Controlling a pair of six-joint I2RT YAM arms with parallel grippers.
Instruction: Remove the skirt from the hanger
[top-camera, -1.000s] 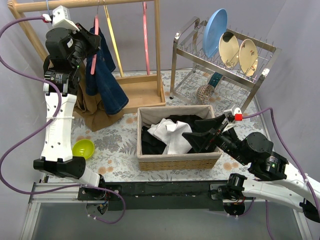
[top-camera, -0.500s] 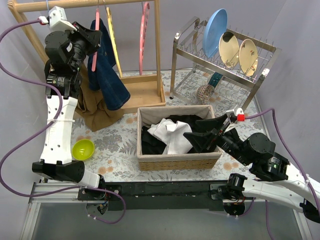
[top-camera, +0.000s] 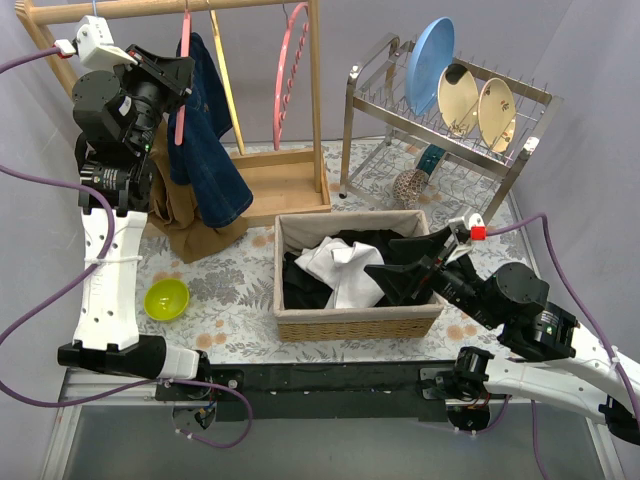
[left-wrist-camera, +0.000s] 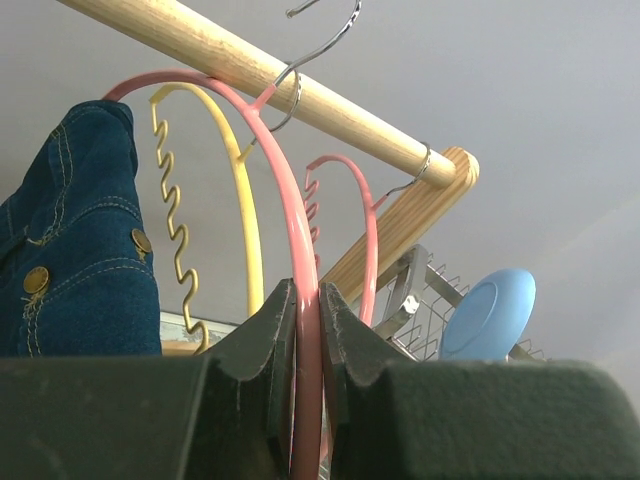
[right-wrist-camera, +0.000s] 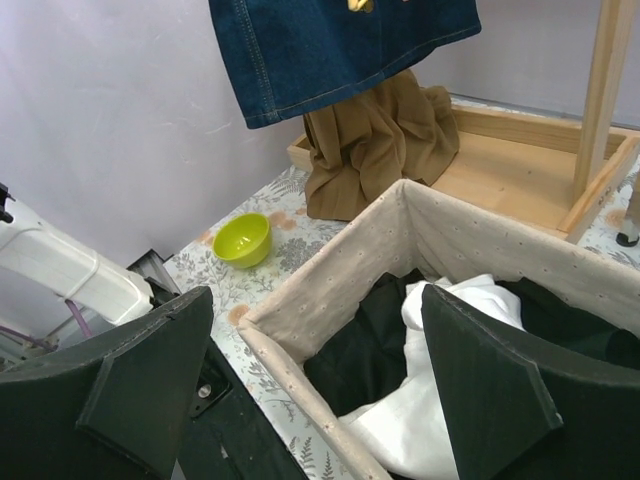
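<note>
L fingers (left-wrist-camera: 283, 325) are shut tight on the pink hanger (left-wrist-camera: 290, 220). Its thin bar sits right btwn them w/ no gap. They are up high, just under the wood bar (left-wrist-camera: 300, 95), & the hanger's metal hook is lifted off that bar.

The jean skirt (left-wrist-camera: 80, 250) hangs from one end of this hanger, just beside the L fingers. Gold buttons show on it. In the top view it drops down in front of the L arm, toward the wood base (top-camera: 290, 185) of the clothes stand.

A yellow hanger (left-wrist-camera: 245, 230) w/ a zigzag edge hangs next on the bar. A 2nd pink hanger (left-wrist-camera: 365, 210) hangs a bit further along. A blue plate (left-wrist-camera: 490, 315) shows past them.

R fingers (right-wrist-camera: 150, 370) are spread wide open & hold nothing. They are well above the tabletop, over the right part of the basket (right-wrist-camera: 480, 245), not touching it. In the basket lie a black cloth (right-wrist-camera: 360, 350) & a white cloth (right-wrist-camera: 440, 400), the white one on top.

Past the basket a brown cloth (right-wrist-camera: 375, 135) hangs down from the clothes stand, behind the skirt. A small green bowl (right-wrist-camera: 243, 238) sits on the tabletop near the basket's left corner, well apart from both fingers.

At the far right stands a metal dish rack (top-camera: 440, 130). It holds the blue plate & 2 cream plates (top-camera: 460, 95), all on edge.
</note>
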